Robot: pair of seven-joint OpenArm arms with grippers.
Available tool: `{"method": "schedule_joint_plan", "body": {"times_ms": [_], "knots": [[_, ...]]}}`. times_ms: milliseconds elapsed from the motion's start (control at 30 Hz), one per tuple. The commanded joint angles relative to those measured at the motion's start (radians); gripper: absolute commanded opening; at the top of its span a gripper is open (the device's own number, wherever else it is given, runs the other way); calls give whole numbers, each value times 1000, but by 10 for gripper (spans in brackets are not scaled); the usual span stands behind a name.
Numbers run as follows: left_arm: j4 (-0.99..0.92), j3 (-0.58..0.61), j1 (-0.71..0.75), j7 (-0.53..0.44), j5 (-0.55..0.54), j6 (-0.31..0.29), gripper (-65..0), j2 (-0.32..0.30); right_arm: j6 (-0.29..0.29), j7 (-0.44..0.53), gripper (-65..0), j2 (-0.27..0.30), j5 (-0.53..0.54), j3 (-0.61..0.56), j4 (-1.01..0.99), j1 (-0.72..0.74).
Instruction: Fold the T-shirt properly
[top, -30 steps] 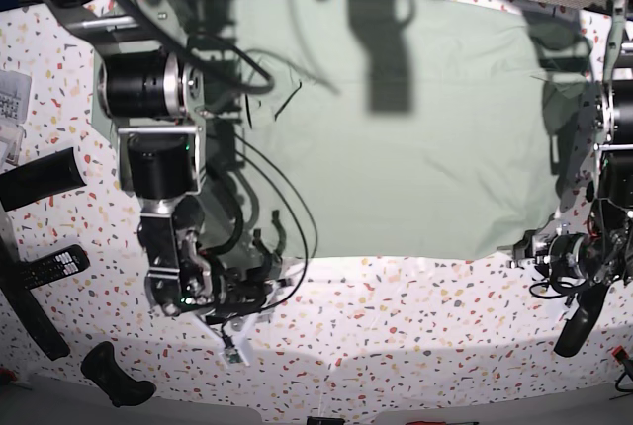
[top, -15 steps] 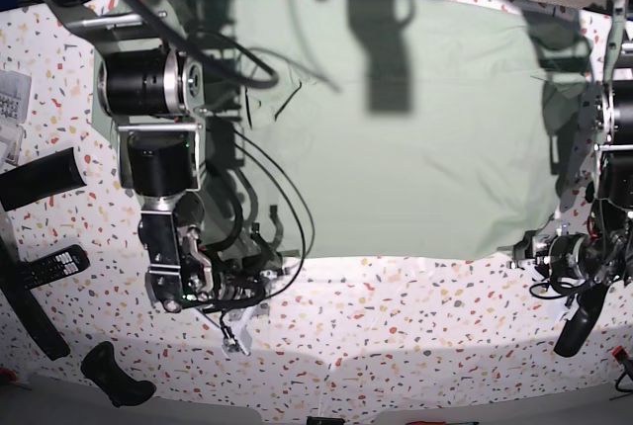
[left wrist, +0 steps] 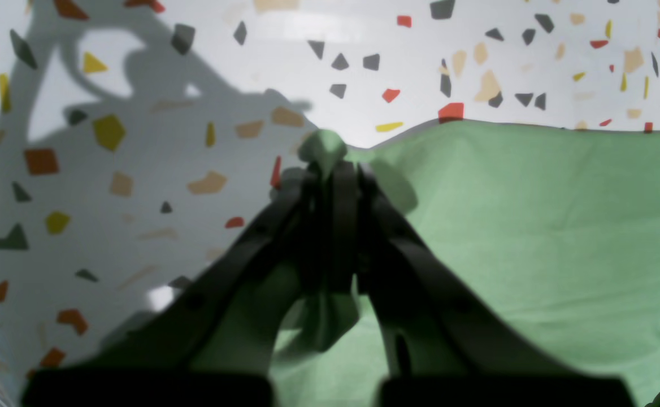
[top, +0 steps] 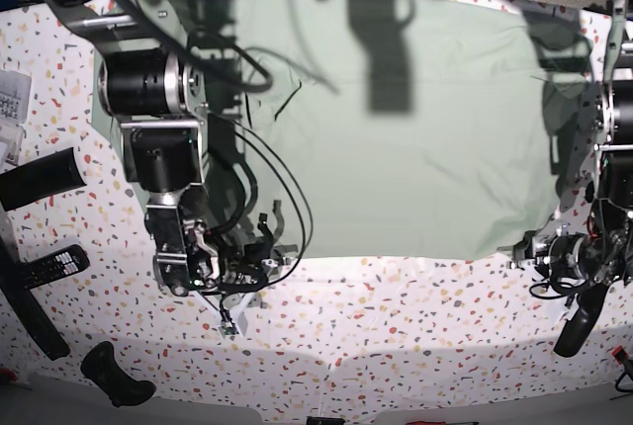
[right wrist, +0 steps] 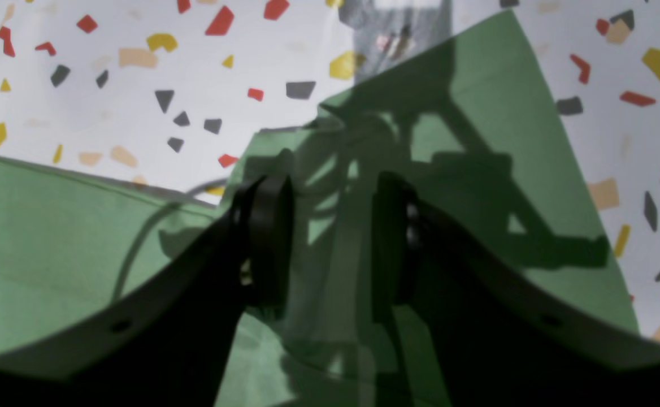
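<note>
Between left gripper (left wrist: 330,169) jaws: T-shirt (left wrist: 533,226) corner pinched.

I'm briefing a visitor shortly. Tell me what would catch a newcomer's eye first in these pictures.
The big pale green T-shirt spread flat over the speckled terrazzo table dominates the base view. At its near corner on that view's right, the left gripper is shut on a pinch of its cloth. Over the opposite near corner, the right gripper is poised with parted jaws.
</note>
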Motion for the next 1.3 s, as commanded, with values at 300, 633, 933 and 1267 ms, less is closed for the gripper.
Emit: {"method": "schedule_joint_plan", "body": {"times_ms": [300,633,933,1267], "knots": [[18,-1,-39,-23,-9,-3,-650,-11,-3,-19,-650,0,5,1,16,41],[18,-1,-39,-23,-9,-3,-650,-12,19,-52,-650,0,-2,1,56,46],[18,-1,-39,-30,-8,-4,-650,-12,177,-180,-650,14,10,1,278,34],[124,-1,15,-72,-66,-57,-650,-87,178,-197,-650,14,11,1,662,-201]]}}
